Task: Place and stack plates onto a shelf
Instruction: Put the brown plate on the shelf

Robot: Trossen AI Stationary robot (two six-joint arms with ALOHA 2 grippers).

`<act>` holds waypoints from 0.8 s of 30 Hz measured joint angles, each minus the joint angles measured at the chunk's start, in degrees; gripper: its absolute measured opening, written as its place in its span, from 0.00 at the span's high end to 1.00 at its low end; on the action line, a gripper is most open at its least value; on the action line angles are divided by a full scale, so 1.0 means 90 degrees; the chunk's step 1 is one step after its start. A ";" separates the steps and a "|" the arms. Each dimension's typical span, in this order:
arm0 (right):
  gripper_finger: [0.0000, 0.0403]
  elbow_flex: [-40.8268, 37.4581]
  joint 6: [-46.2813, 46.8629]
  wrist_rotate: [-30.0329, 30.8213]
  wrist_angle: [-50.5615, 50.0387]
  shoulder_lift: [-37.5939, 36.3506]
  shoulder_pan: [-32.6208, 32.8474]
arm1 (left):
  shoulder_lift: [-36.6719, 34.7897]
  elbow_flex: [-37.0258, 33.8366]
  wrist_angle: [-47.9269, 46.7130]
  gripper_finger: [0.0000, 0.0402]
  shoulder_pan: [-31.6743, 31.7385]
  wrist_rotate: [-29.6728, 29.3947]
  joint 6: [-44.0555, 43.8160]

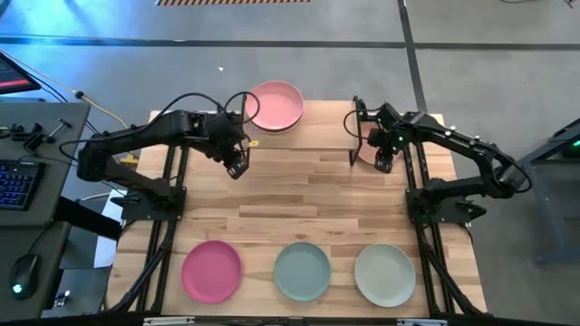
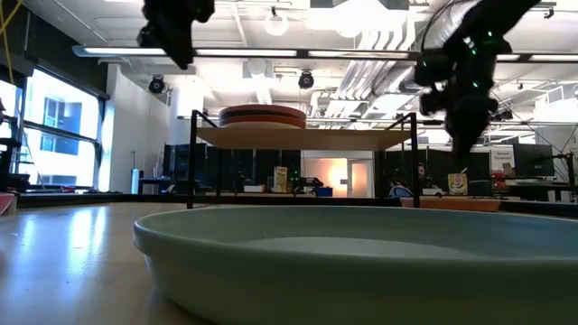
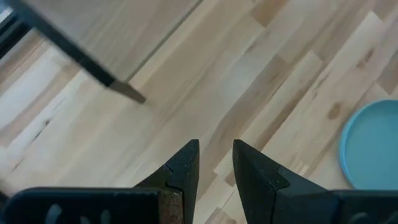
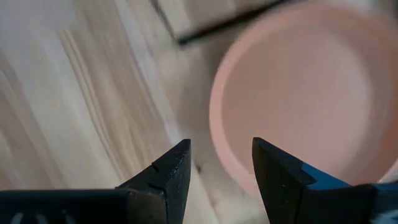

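The shelf (image 1: pixel 326 122) stands at the table's far edge. A stack of plates (image 2: pixel 264 116), pink on top (image 1: pixel 276 106), rests on its left half. A peach plate (image 4: pixel 298 93) lies flat on the table just right of the shelf. My right gripper (image 4: pixel 221 165) hovers open over this plate's rim, pointing down. My left gripper (image 3: pixel 216 162) hangs open and empty above bare table by the shelf's left front leg (image 3: pixel 81 59). Near the front edge lie a magenta plate (image 1: pixel 211 270), a pale teal plate (image 1: pixel 302 270) and an off-white plate (image 1: pixel 385 274).
The shelf's thin black legs (image 2: pixel 192 158) stand close to both grippers. Bare tabletop (image 1: pixel 308 195) stretches between the shelf and the front row of plates. A desk with a keyboard (image 1: pixel 18 181) stands left of the table.
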 joint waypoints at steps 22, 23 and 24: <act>0.62 -0.1827 -0.0697 0.0134 0.2206 0.0007 -0.0131 | -0.0539 -0.0608 0.0390 0.78 0.0068 -0.0212 -0.0537; 0.62 -0.1903 -0.0708 0.0226 0.2322 0.0007 -0.0131 | -0.0539 -0.0608 0.0387 0.78 0.0068 -0.0212 -0.0536; 0.62 -0.1960 -0.0712 0.0251 0.2395 0.0007 -0.0131 | -0.0539 -0.0608 0.0388 0.78 0.0068 -0.0212 -0.0535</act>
